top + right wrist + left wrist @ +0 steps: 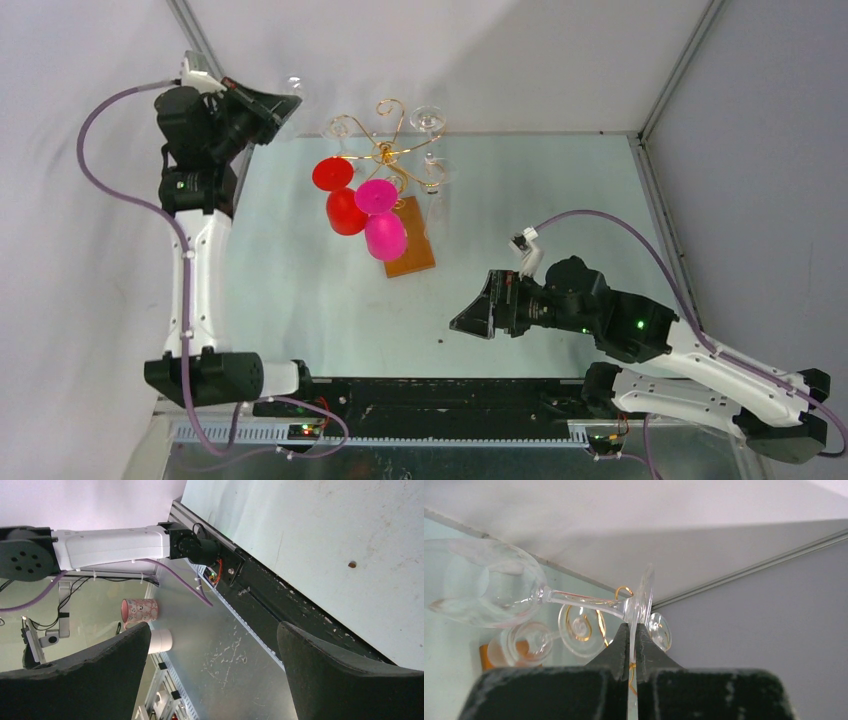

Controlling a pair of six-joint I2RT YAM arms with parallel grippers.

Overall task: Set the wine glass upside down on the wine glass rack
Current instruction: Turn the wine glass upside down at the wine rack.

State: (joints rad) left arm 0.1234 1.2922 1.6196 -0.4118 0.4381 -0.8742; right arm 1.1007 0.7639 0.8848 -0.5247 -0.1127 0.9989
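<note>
My left gripper (631, 630) is shut on the rim of the foot of a clear wine glass (484, 582), which lies sideways with its bowl to the left and its stem (581, 600) running to the foot. In the top view this gripper (283, 103) is raised at the back left, left of the wine glass rack (385, 150), a gold wire stand on a brown wooden base (412, 248). The held glass (293, 88) is apart from the rack. Gold scrolls (580, 626) show behind the glass. My right gripper (472, 318) is open and empty, raised at the front right (215, 645).
A red glass (340, 195) and a magenta glass (382, 220) hang upside down on the rack's near side. Clear glasses (428, 118) hang on its far and right arms. A pink mug (140, 611) and a white cup (161, 641) stand beyond the table's front rail.
</note>
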